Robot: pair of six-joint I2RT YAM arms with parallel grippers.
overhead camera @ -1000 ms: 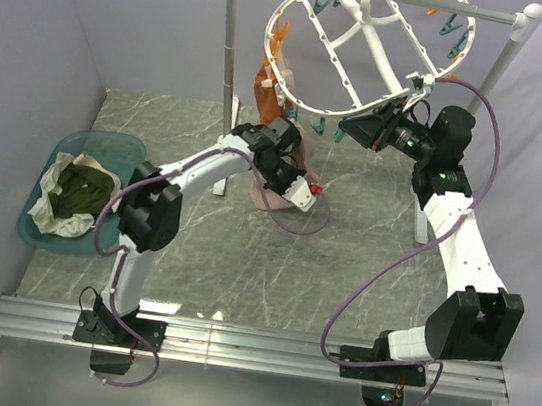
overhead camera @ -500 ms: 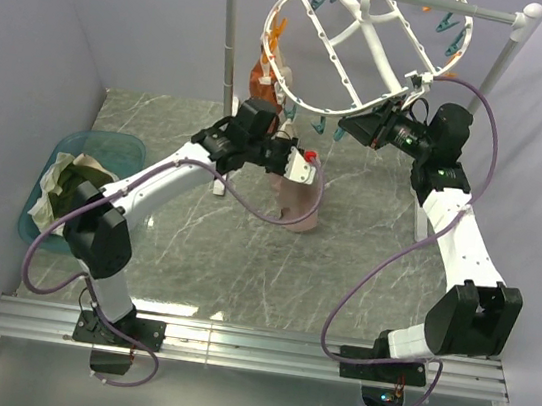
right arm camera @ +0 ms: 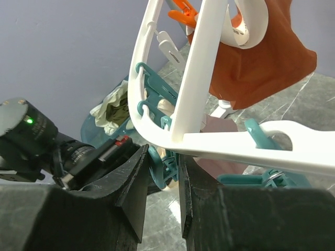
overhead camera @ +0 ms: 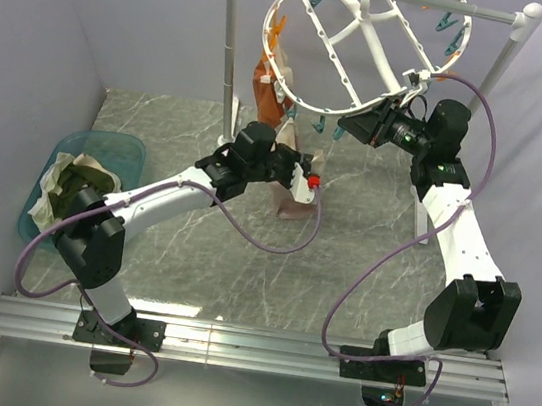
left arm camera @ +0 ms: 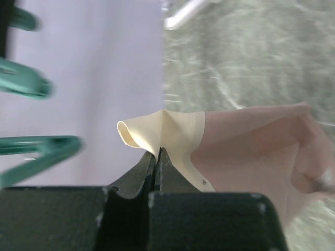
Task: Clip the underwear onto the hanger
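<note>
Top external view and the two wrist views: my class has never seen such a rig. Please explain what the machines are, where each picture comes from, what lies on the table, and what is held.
Two white robot arms stand at the near edge of the table. The overhead camera looks down on both; each wrist camera rides on its own arm. On the table sits a teal basin of cloths. The left fingers pinch the underwear by its waistband. The right fingers close on a teal peg on the hanger, where a rust-orange garment hangs.

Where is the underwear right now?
Middle of the top view: the underwear hangs pinched in the left gripper, close under the hanger's lower rim.
</note>
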